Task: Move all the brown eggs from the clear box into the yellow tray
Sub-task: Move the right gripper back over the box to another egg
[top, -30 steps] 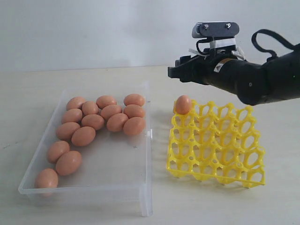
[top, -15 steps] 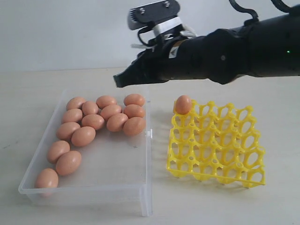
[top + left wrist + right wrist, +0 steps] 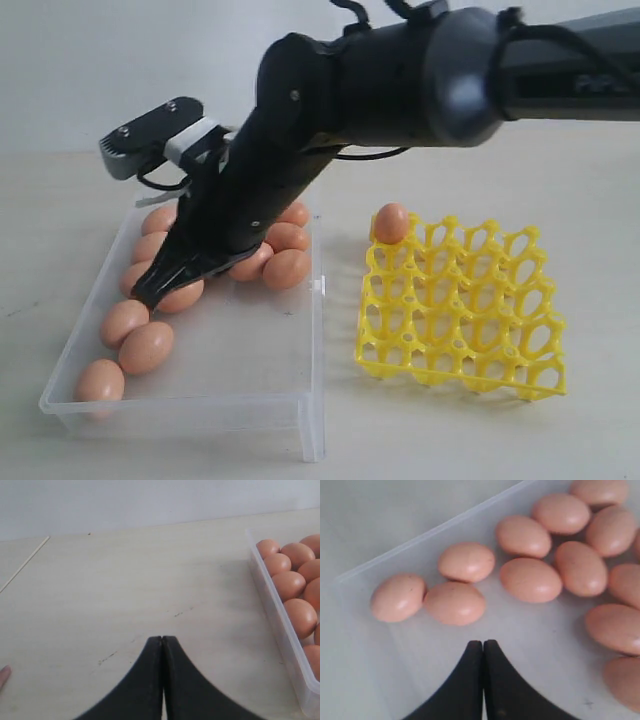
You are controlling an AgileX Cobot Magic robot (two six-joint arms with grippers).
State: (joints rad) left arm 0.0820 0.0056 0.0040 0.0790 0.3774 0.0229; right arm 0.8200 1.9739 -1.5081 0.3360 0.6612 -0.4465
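Eggs [image 3: 146, 347]: one is seated in the tray [image 3: 462, 352], eleven are seen in the box [image 3: 180, 410]; right gripper [image 3: 150, 291] is pressed together.

My right fingers [image 3: 466, 685] are smooth matt black, plastic by the look. The brown eggs [image 3: 530, 579] have a smooth shell with a soft, dull sheen and faint specks. The clear box [image 3: 312, 330] is glossy transparent plastic, the yellow tray [image 3: 366, 345] shiny moulded plastic. The table [image 3: 125, 595] is pale, matt and lightly scuffed.

Lab setup: pale tabletop [image 3: 450, 440], plain wall [image 3: 100, 60]
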